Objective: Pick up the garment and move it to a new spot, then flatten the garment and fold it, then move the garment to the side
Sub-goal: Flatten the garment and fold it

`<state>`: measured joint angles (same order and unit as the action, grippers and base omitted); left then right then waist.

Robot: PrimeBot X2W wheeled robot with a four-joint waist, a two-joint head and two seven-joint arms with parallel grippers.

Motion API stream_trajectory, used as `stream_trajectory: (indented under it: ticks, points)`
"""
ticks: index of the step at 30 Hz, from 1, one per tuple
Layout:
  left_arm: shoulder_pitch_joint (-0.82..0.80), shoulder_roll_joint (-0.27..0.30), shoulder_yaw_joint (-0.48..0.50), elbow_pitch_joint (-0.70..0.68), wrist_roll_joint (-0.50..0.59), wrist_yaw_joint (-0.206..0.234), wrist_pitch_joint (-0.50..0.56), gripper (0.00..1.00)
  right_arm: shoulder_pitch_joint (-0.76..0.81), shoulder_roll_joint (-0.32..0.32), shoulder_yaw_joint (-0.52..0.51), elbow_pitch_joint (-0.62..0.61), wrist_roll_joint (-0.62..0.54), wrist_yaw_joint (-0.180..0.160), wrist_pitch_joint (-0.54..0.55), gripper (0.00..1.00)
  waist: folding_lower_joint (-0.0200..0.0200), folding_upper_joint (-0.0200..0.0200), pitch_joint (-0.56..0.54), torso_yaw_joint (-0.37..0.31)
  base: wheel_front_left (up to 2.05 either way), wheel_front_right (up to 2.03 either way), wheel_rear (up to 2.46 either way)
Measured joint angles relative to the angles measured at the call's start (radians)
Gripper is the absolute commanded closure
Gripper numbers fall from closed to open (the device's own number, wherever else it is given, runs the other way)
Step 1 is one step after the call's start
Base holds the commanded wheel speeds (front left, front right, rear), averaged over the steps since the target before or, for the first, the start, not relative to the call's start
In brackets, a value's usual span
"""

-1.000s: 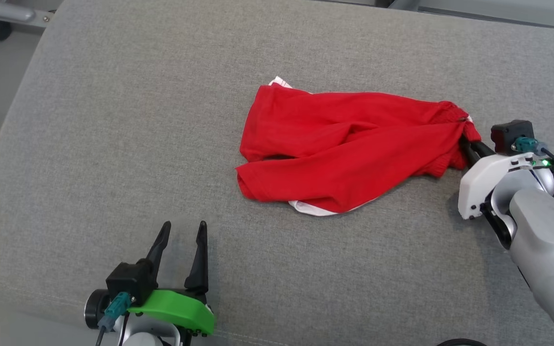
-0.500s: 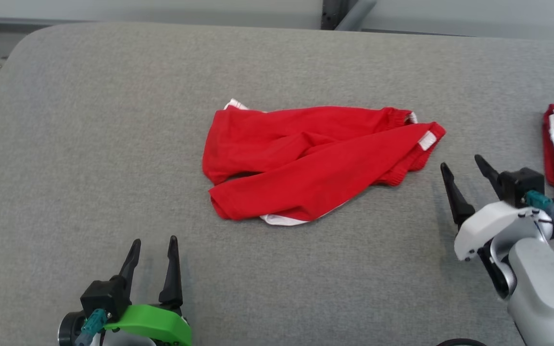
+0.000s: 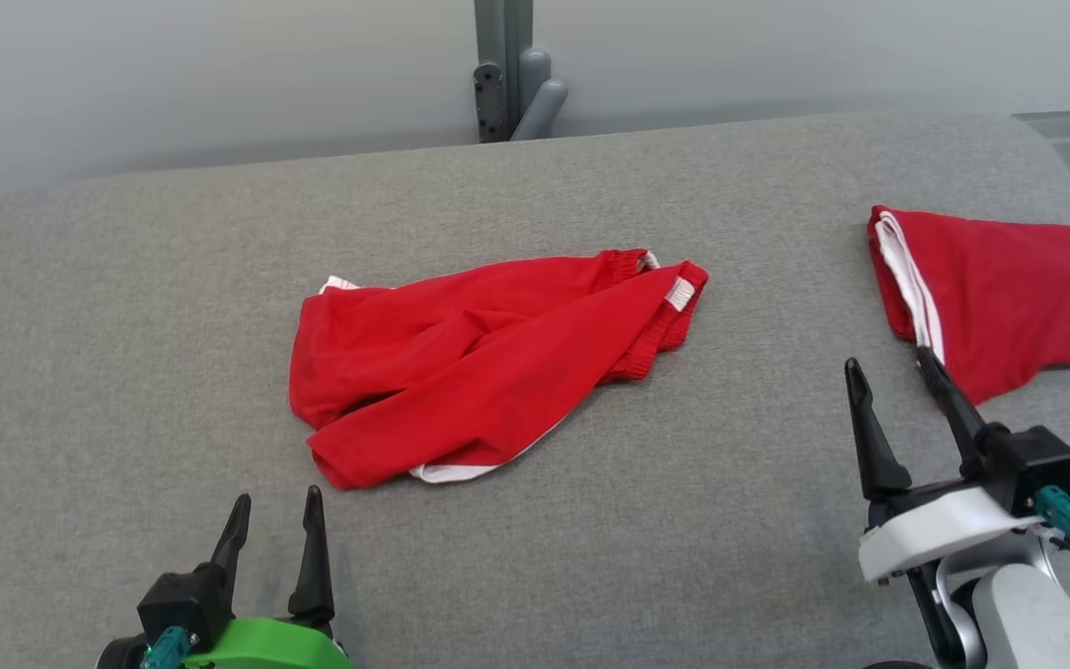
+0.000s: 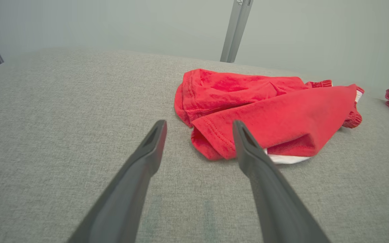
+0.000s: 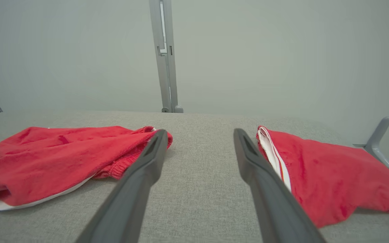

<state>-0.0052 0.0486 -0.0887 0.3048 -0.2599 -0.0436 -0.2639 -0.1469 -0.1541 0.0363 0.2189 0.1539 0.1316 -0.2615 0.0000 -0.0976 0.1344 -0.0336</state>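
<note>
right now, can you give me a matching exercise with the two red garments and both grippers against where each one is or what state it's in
Column one:
1. rumpled red garment
2. flat red garment
3. left gripper
4. right gripper

Column two:
a. open, at the lower right of the head view
b. in the middle of the grey surface, white trim peeking out underneath
c. open, at the lower left of the head view
d. at the far right of the surface, white stripe along one edge

Pairs: 1-b, 2-d, 3-c, 4-a

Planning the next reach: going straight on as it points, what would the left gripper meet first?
Likely the near corner of the crumpled red cloth garment, just ahead of the open left gripper; depth is unclear.
</note>
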Motion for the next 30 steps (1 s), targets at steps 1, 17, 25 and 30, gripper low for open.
stream_trajectory:
  ticks: [1,17,25,30]
  points:
    - [0.005,0.0,0.002,-0.001,0.001,0.0,0.0,0.0,0.019,0.012,-0.006,-0.013,-0.004,0.0,0.0,0.0,0.0,0.0,-0.005,-0.009,0.0,0.0,0.0]
    - [-0.05,0.0,-0.062,0.113,-0.048,-0.027,0.0,0.0,0.041,0.027,0.02,-0.006,-0.016,0.0,0.0,0.0,0.0,0.0002,0.033,-0.082,0.0,0.0,0.0]
    - [-0.083,0.001,-0.042,0.161,-0.074,-0.031,0.0,0.0,0.018,0.016,0.019,0.0,-0.015,0.0,0.0,0.0,0.0,0.0003,0.083,-0.106,0.0,0.0,0.0]
    - [-0.09,0.0,-0.041,0.181,-0.082,-0.04,0.0,0.0,0.01,0.016,0.019,0.0,-0.015,0.0,0.0,0.0,0.0001,0.0002,0.101,-0.118,0.0,0.0,0.0]
